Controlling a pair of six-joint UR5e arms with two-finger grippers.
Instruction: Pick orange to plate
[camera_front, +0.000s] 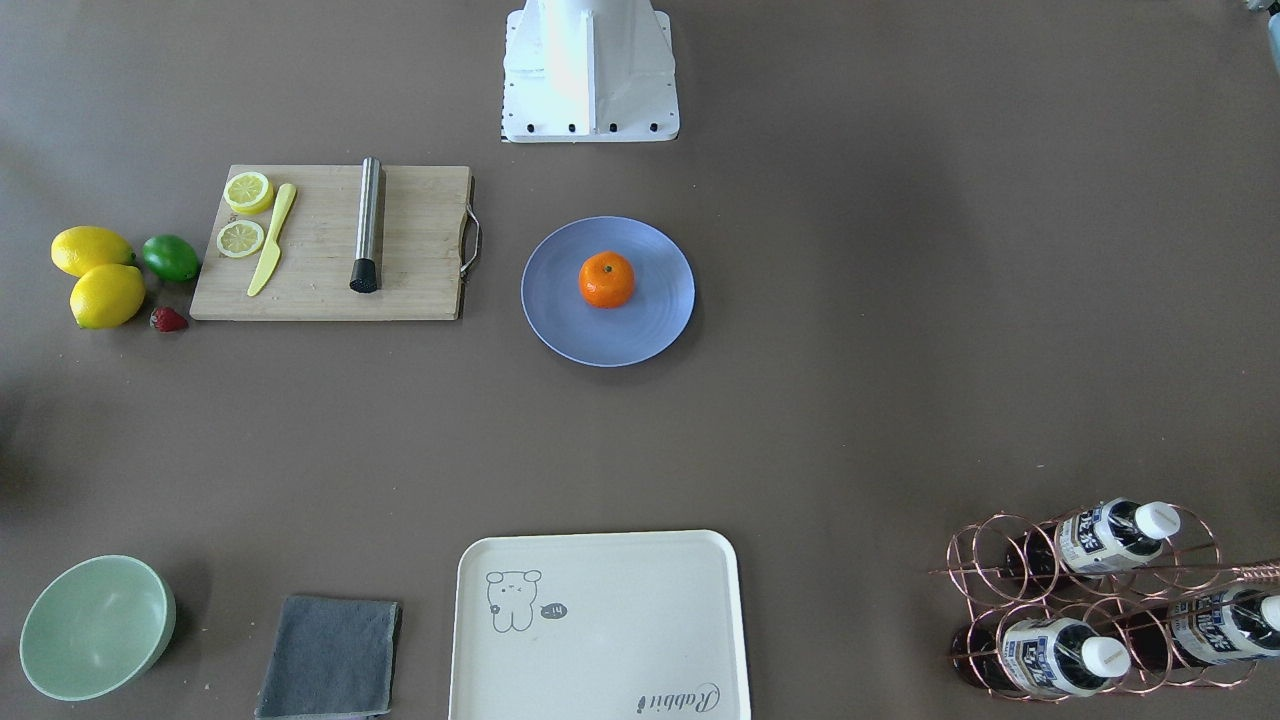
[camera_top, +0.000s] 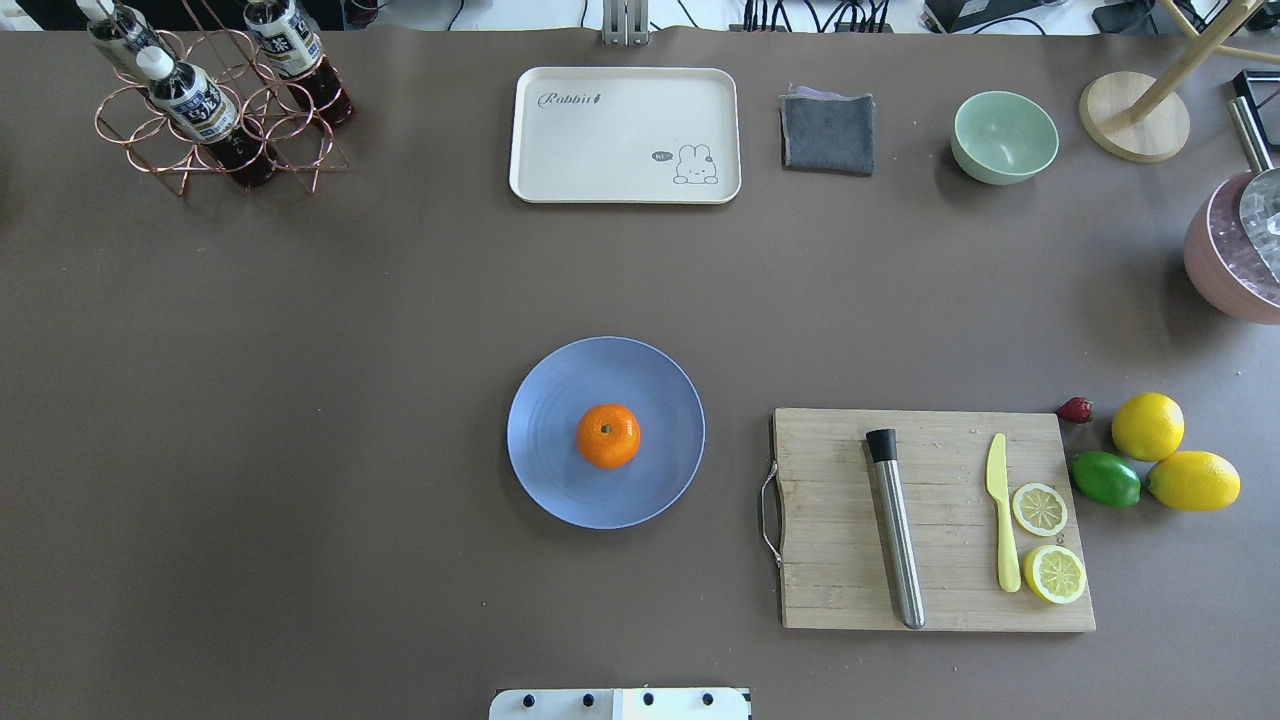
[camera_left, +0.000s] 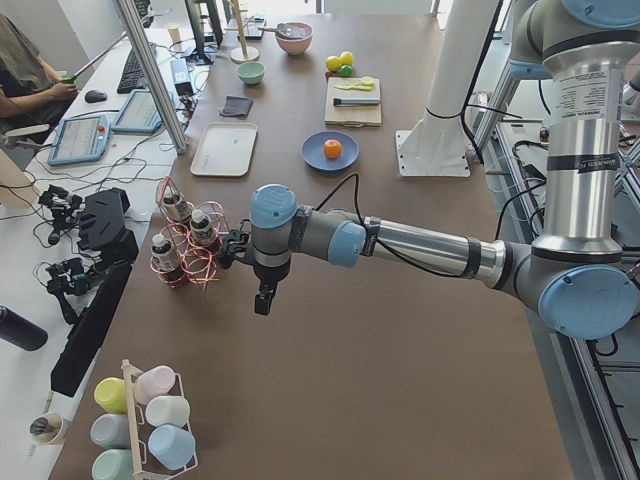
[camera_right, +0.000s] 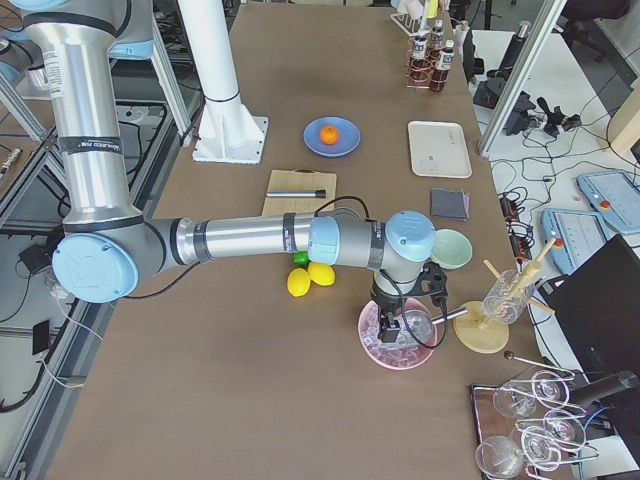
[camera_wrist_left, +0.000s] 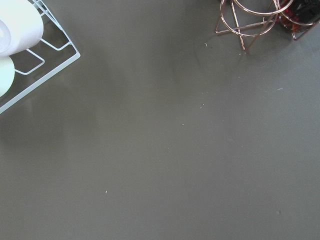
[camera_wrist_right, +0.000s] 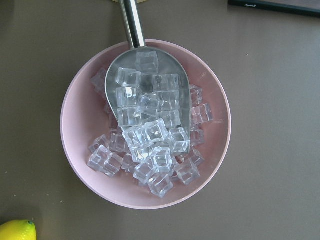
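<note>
The orange is seen resting near the middle of the plate, its dark stem dot turned upward, and it is touched by nothing but the plate. The plate is set on the brown counter in front of the robot's base. A wooden cutting board is laid just beside the plate on the robot's right; on it are carried a steel rod with a black tip, a yellow knife and two lemon slices. Off the board's outer edge, two lemons, a lime and a strawberry are grouped closely together. The left tool is held pointing down above bare counter near a copper wire rack of bottles, well apart from the plate. It is shown only in the side view, so whether its fingers are apart or together cannot be told. The right tool is hung over a pink bowl at the counter's other end, also well apart from the plate. The bowl is filled with ice cubes, and a metal scoop is laid in it. This tool too is visible only from the side, and its state cannot be told.
</note>
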